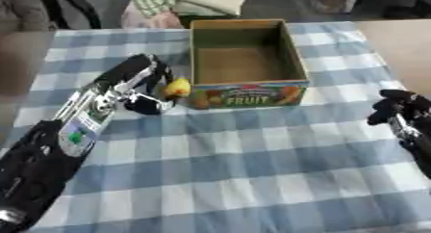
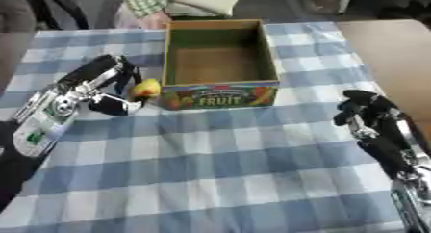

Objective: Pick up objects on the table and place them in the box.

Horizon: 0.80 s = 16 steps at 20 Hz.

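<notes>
We see a small yellow fruit (image 1: 177, 88) with a touch of orange-red on its lower side, rounded and smooth; we cannot tell its kind. It is held up just outside the cardboard box (image 1: 246, 98), near the box's front left corner, above the blue-and-white checked tablecloth (image 1: 252, 155). The box stands open and upright, brown inside, and its front wall carries printed fruit pictures and the word FRUIT. Our left hand (image 1: 145, 93) has its fingers curled around the fruit, thumb below and fingers arched over it. Our right hand (image 2: 363, 110) shows at the right edge, well apart from the box, fingers partly open and holding nothing.
</notes>
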### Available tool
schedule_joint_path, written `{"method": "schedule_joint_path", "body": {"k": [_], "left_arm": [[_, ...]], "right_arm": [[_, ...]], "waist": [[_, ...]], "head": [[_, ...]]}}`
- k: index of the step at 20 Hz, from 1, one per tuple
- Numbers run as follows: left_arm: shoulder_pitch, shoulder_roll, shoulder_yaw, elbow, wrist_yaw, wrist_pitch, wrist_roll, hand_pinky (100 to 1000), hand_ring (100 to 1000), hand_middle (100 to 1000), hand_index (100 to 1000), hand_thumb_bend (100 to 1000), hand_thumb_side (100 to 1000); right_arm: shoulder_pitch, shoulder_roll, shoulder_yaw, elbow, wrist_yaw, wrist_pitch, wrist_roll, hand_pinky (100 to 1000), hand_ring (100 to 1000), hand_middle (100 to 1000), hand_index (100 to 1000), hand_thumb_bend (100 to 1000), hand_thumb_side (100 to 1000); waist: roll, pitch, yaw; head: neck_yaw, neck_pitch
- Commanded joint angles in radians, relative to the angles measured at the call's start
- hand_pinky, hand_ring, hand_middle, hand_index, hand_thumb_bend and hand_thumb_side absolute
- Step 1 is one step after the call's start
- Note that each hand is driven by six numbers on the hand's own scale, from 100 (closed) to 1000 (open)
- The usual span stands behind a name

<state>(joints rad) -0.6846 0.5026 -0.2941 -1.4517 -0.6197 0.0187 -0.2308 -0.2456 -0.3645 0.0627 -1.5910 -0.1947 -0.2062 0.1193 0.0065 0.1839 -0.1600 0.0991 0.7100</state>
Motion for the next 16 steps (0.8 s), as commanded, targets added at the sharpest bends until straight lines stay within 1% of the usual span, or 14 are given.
{"method": "schedule_joint_path", "body": {"k": [1, 4, 6, 9, 10, 13, 16], "left_arm": [[-0.062, 0.055, 0.030, -0.050, 0.003, 0.017, 0.010, 541, 328, 185, 171, 100, 100], [-0.134, 0.051, 0.036, -0.017, -0.009, 0.015, 0.021, 541, 331, 187, 174, 100, 100], [-0.175, 0.034, 0.035, 0.036, -0.025, 0.006, 0.029, 542, 333, 188, 175, 100, 100], [-0.197, 0.020, 0.035, 0.084, -0.042, -0.013, 0.042, 542, 333, 188, 175, 100, 100], [-0.207, 0.011, 0.031, 0.097, -0.049, -0.013, 0.041, 545, 343, 194, 178, 100, 100], [-0.275, -0.059, 0.022, 0.171, -0.093, -0.001, 0.028, 548, 349, 197, 180, 100, 100], [-0.322, -0.124, 0.025, 0.256, -0.145, -0.014, 0.045, 550, 356, 208, 187, 100, 100]], "right_arm": [[-0.009, -0.016, -0.002, -0.013, -0.002, -0.003, 0.004, 584, 561, 577, 767, 100, 370], [-0.012, -0.016, 0.000, -0.014, -0.003, -0.002, 0.006, 584, 561, 577, 767, 100, 369], [-0.014, -0.016, 0.000, -0.014, -0.003, -0.002, 0.006, 584, 561, 577, 767, 100, 369], [-0.014, -0.016, 0.000, -0.013, -0.004, -0.002, 0.006, 584, 561, 577, 767, 100, 369], [-0.017, -0.016, 0.004, -0.014, -0.004, -0.002, 0.008, 584, 561, 577, 767, 100, 369], [-0.028, -0.014, 0.012, -0.015, -0.004, -0.001, 0.016, 584, 561, 577, 767, 100, 370], [-0.038, -0.013, 0.018, -0.016, -0.004, 0.000, 0.023, 584, 561, 577, 767, 100, 371]], "waist": [[0.000, -0.020, -0.001], [0.001, -0.019, -0.006], [0.001, -0.018, -0.010], [0.002, -0.018, -0.012], [0.002, -0.015, -0.020], [0.008, -0.007, -0.042], [0.012, 0.002, -0.061]], "head": [[-0.001, -0.010], [0.001, -0.017], [0.004, -0.020], [0.005, -0.021], [0.013, -0.022], [0.029, -0.028], [0.040, -0.035]]}}
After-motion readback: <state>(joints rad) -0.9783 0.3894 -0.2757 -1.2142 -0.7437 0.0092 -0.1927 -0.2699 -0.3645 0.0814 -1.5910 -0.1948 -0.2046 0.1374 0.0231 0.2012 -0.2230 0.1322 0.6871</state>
